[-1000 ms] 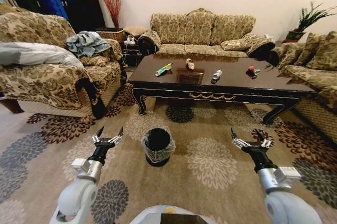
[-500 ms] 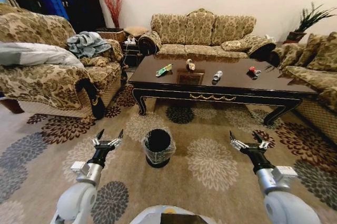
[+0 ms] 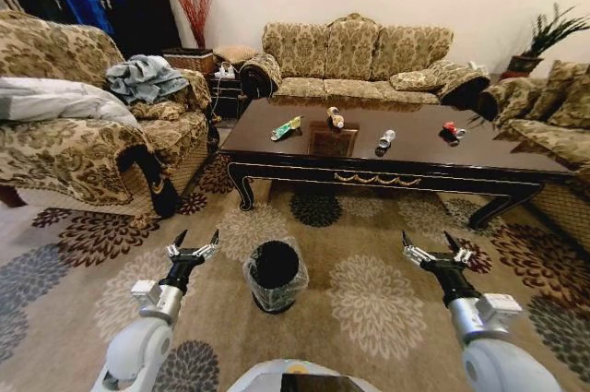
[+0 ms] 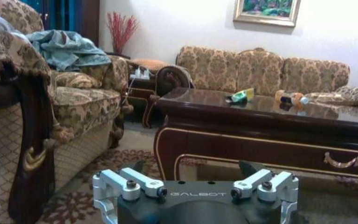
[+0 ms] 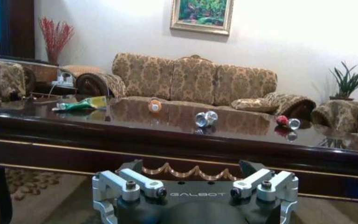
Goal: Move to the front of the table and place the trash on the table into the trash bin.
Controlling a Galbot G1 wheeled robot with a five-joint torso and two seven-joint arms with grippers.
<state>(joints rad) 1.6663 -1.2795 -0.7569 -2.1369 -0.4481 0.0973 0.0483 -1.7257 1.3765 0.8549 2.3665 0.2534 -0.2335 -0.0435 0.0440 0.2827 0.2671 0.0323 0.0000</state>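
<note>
1. While the robot stands on the flowered carpet facing the table (image 3: 406,157), both arms are held low in front of it, and each gripper has its jaws spread wide with nothing between them.
2. The left gripper (image 3: 193,246) hovers over the carpet, its fingertips pointing toward the table; the trash bin (image 3: 276,274) sits just beside those jaws, toward the robot's right and a touch nearer the robot's base.
3. The right gripper (image 3: 437,250) hovers well apart from the bin, on the bin's other side, so the bin stands between the two sets of jaws, closer to the left pair.
4. The bin is a black round tub with a crinkly clear bag over its rim, standing on the carpet short of the table's front edge.
5. Beyond both jaws, on the glossy table top, four bits of trash lie in a loose row.
6. The green-yellow wrapper (image 3: 286,126) lies ahead of the left jaws and off to their right.
7. The tan bottle (image 3: 336,117) lies on its side behind the square inlay panel (image 3: 333,141).
8. The silver can (image 3: 386,139) lies ahead of the right jaws and a little to their left.
9. The red can (image 3: 451,130) lies almost straight ahead of the right jaws, far off.
10. A patterned sofa (image 3: 355,60) stands behind the table.
</note>
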